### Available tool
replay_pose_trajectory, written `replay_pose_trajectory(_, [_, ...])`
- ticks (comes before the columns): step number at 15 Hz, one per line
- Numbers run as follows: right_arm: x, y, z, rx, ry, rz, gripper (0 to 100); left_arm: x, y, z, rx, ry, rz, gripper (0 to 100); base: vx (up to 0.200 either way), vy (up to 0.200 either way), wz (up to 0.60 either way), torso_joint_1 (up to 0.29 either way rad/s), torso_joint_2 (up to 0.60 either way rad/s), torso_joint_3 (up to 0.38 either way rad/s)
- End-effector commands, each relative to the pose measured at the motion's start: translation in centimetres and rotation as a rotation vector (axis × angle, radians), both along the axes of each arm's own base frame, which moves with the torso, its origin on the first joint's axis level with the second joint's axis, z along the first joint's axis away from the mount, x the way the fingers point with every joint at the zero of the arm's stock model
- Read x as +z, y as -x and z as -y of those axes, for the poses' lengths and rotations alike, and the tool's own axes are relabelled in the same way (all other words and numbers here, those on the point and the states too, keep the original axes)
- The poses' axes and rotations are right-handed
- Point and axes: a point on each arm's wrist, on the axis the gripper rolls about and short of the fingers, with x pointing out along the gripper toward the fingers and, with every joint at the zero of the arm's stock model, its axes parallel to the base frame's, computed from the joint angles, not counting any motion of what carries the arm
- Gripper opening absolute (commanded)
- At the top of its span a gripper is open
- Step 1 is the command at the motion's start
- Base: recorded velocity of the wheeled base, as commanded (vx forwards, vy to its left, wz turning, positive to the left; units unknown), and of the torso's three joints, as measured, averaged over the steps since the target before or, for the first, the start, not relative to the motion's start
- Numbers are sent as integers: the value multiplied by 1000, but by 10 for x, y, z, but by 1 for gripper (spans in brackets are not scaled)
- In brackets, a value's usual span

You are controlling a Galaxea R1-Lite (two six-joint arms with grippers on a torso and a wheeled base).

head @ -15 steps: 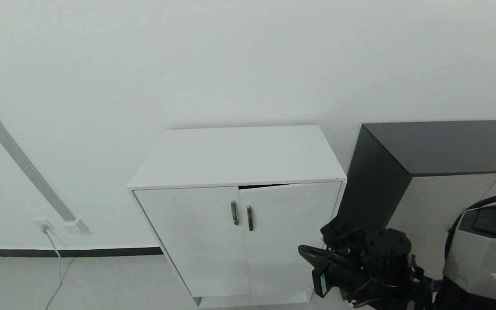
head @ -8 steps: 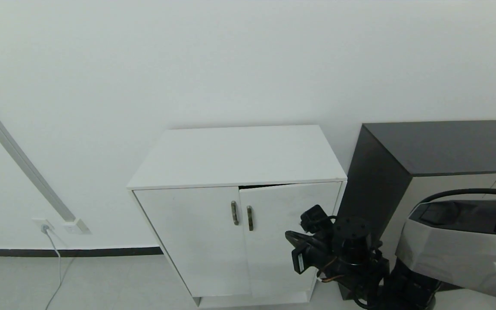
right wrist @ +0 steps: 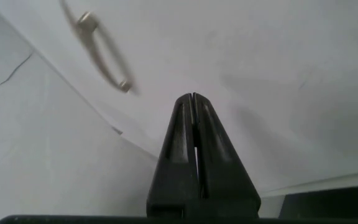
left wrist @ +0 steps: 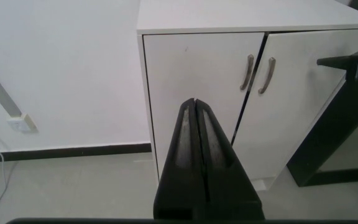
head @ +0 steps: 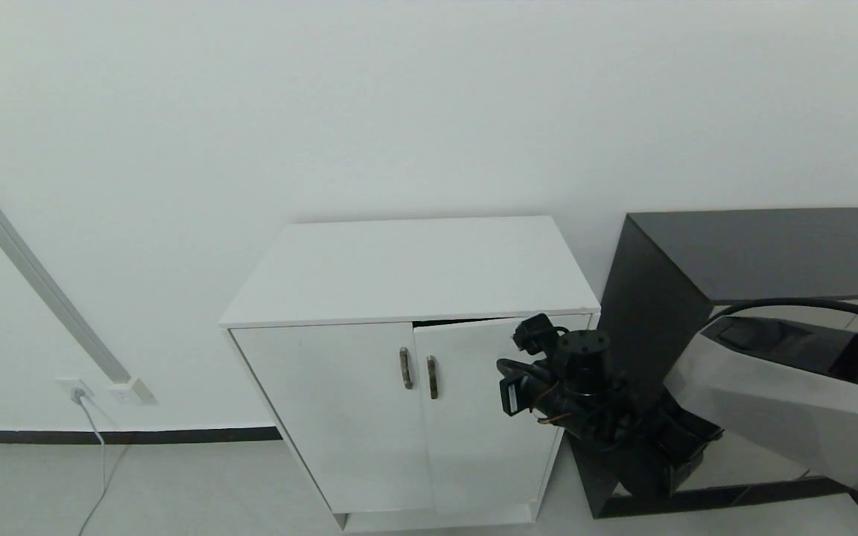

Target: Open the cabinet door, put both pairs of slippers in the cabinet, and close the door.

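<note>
As it is pinched shut, the right claw (head: 503, 365) points toward the ajar cabinet door (head: 474, 447), arm outstretched.

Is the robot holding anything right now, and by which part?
Nothing. The left gripper and the right gripper are both shut and empty; the curved metal door handle is untouched.

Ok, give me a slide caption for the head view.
Shut right hand before the slightly ajar right door of the white cabinet.
</note>
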Motion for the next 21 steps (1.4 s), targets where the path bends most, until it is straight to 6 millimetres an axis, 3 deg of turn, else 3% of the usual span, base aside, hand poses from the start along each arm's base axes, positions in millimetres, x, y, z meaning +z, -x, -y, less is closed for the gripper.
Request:
replay_pose_trajectory(1, [1, -21, 2, -30, -9, 14, 0, 0, 0, 0, 0, 0, -1, 0, 0, 0, 0, 0, 0, 0])
replay_pose_trajectory(7, [8, -37, 9, -62, -18, 28, 0, 0, 0, 0, 0, 0, -1, 0, 0, 0, 0, 0, 0, 0])
replay_pose_trajectory(13, [7, -37, 11, -68, -15, 23, 0, 0, 0, 0, 0, 0, -1, 0, 0, 0, 0, 0, 0, 0])
replay_pose_trajectory(16, [11, -22, 17, -61, -1, 1, 0, 0, 0, 0, 0, 0, -1, 0, 0, 0, 0, 0, 0, 0])
replay_pose_trajectory(21, [63, 23, 58, -90, -31, 49, 0, 0, 0, 0, 1, 0, -1, 0, 0, 0, 0, 0, 0, 0])
